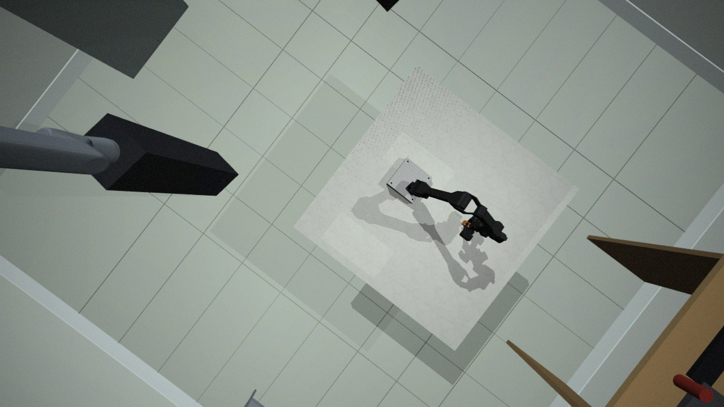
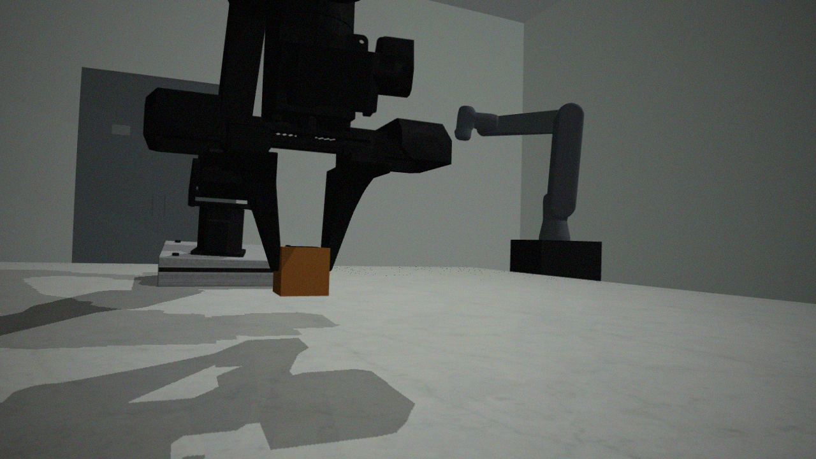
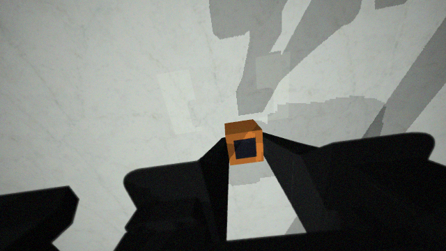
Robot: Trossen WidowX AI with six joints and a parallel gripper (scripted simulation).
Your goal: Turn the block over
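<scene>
In the top view the block (image 1: 464, 223) is a tiny orange speck, mostly hidden under the gripper (image 1: 468, 228).
</scene>
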